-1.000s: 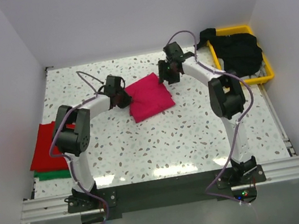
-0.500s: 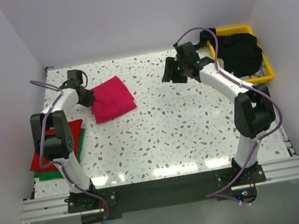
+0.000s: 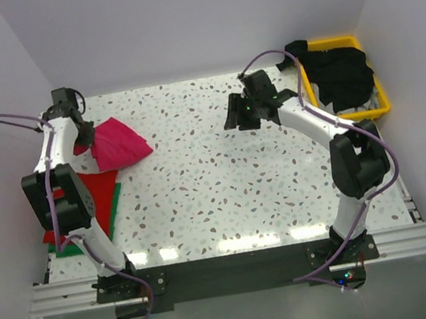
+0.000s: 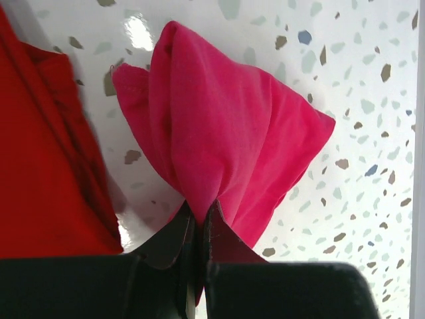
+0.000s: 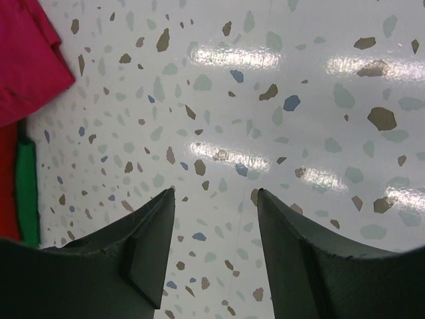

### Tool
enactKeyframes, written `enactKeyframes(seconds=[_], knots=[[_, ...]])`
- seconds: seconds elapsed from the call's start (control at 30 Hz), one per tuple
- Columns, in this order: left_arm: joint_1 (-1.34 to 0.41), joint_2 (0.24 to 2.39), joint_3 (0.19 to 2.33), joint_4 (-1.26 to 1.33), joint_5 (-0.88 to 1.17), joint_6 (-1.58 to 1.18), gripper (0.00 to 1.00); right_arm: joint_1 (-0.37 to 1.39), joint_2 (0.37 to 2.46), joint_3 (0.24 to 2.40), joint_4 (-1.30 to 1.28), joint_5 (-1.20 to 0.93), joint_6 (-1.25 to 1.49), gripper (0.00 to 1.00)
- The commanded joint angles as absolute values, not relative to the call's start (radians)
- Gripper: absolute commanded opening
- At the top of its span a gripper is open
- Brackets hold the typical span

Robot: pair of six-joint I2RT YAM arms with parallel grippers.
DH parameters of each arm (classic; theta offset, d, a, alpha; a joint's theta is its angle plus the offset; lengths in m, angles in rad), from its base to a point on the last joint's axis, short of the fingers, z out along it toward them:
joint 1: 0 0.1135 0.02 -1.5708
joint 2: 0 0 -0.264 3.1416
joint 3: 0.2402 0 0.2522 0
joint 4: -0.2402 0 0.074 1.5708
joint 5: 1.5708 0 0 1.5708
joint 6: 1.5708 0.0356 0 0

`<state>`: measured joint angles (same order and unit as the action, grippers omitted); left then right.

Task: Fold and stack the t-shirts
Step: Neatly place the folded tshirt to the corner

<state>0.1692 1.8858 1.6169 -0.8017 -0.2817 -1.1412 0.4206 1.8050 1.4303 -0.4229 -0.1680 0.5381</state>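
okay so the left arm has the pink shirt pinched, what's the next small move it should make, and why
Probably carry the left gripper toward the table's near-left, until the pink shirt is over the red shirt, then lower it. The jaws are shut on the pink shirt's bunched edge, and most of it is over bare table beside the red shirt, which lies on the green shirt.

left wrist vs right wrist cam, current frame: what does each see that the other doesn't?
Left wrist only: the left gripper pinched shut on a bunched edge of the magenta shirt. Right wrist only: the right gripper, open and empty above the table, plus a strip of green shirt at the frame's left edge. Both: the magenta shirt, the red shirt beside it, and the table.
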Motion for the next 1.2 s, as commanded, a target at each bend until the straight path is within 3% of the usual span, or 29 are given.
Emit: enactKeyframes(seconds=[0.0, 1.17], knots=[[0.196, 1.798, 1.615, -0.841, -0.324, -1.134, 0.00, 0.425, 1.750, 1.425, -0.380, -0.189, 0.546, 0.57], [0.305, 1.563, 1.632, -0.874, -0.293, -0.969, 0.00, 0.443, 1.752, 1.425, -0.368, -0.221, 0.552, 0.57]])
